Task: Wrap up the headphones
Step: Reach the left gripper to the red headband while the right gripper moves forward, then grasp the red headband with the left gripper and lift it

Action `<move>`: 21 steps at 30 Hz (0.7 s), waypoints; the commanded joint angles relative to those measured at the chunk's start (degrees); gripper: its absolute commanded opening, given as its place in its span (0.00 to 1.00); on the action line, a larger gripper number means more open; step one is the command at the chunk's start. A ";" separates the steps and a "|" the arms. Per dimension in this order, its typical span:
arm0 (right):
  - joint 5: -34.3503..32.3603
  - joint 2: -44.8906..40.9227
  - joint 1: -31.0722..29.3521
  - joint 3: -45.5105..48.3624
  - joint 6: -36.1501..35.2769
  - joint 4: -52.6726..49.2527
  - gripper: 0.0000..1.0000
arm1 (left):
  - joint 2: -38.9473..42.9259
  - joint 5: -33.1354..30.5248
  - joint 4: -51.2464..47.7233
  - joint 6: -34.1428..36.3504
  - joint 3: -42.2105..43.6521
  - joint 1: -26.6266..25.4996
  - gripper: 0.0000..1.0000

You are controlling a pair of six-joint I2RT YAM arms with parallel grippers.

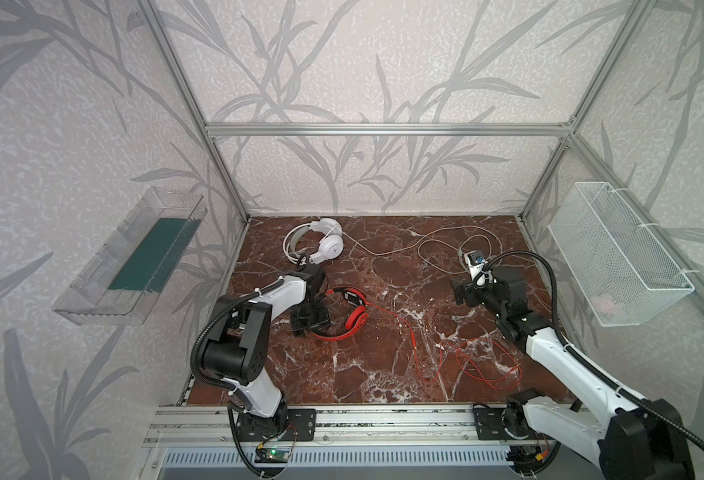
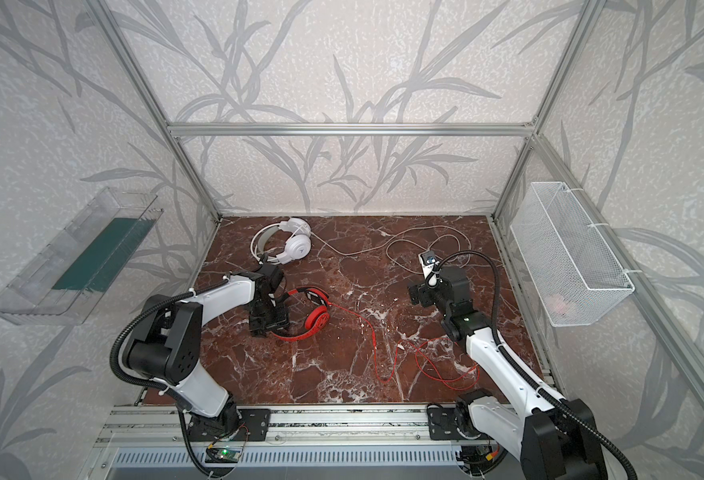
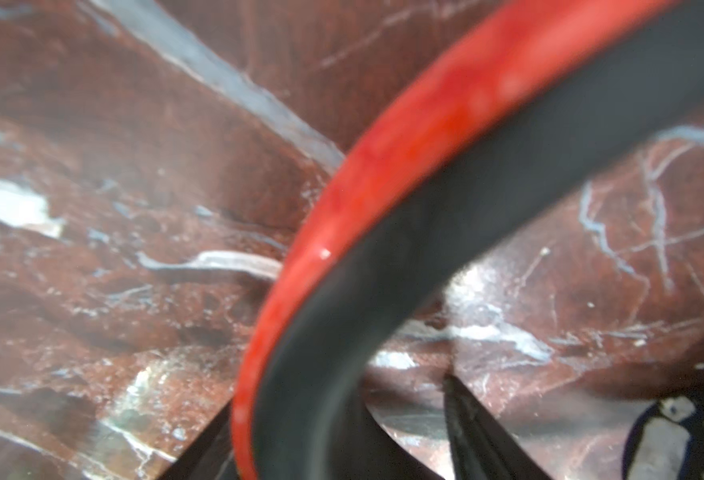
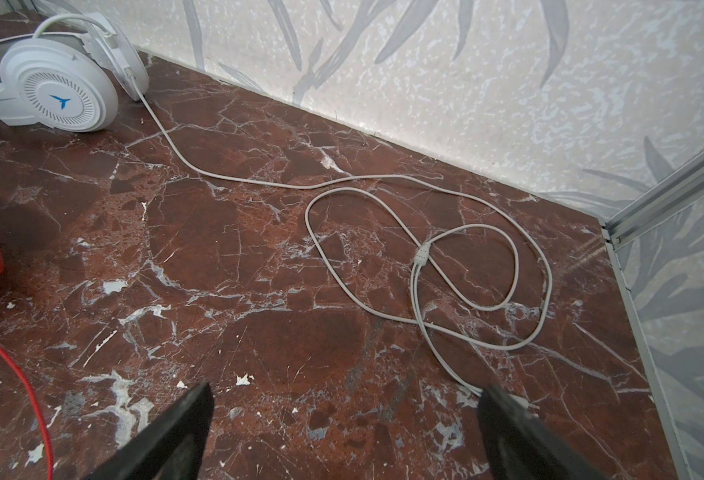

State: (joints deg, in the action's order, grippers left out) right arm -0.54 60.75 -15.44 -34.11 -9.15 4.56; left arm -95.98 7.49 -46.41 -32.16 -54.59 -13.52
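Your left gripper [image 3: 337, 392], jaws partly apart, straddles the black-lined band [image 3: 383, 291] of the red plastic over-ear headphones [image 1: 356, 319], left of centre on the red-brown marble table [image 1: 383, 365]. You've the white plastic headphones [image 1: 330, 246] at that table's far-left corner. Your right gripper [image 4: 346, 388] is spread wide.

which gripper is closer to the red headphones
Left. The left gripper is right at the red headphones, its jaws either side of the headband. The right gripper is well off to their right, open, by the white cable.

I log this as a lab test cell, apparently staged: aluminium frame [image 1: 387, 129], leaf-print wall panels [image 1: 383, 62], marble-look tabletop [image 1: 391, 291], wire basket [image 1: 616, 257], mounting rail [image 1: 383, 419] in front.
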 commanded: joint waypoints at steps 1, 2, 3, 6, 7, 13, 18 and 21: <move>0.40 0.41 -0.42 -2.08 -1.52 -0.95 0.99 | -1.99 -0.68 3.25 -0.61 0.62 -0.30 0.61; 0.44 0.50 -0.47 -2.32 -1.73 -1.12 0.99 | -2.23 -0.55 2.99 -0.81 0.13 -0.28 0.54; 0.45 0.59 -0.47 -2.44 -1.84 -1.21 0.99 | -2.13 -0.40 2.71 -1.03 -0.35 -0.39 0.49; 0.68 0.63 -0.55 -2.48 -1.93 -1.15 0.99 | -0.59 -0.61 2.63 -1.71 -1.42 -0.58 0.45; 0.71 0.68 -0.55 -2.37 -1.85 -0.89 0.99 | -0.19 -0.93 2.64 -1.69 -1.58 -0.55 0.45; 2.70 1.29 -0.86 -2.30 -1.75 -0.33 0.99 | 1.28 -1.96 -0.26 -1.09 -4.50 -0.58 0.35; 5.20 0.73 -0.99 -2.02 0.34 1.22 0.99 | 2.62 -2.07 -1.49 -0.45 -8.52 -0.60 0.27; 8.97 0.66 -0.97 -2.19 0.78 1.33 0.99 | 2.74 -2.21 -3.33 0.58 -11.65 -0.59 0.25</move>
State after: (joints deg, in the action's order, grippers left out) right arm 4.25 61.84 -16.10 -34.87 -9.58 4.40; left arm -95.22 6.07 -47.07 -32.56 -63.07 -13.85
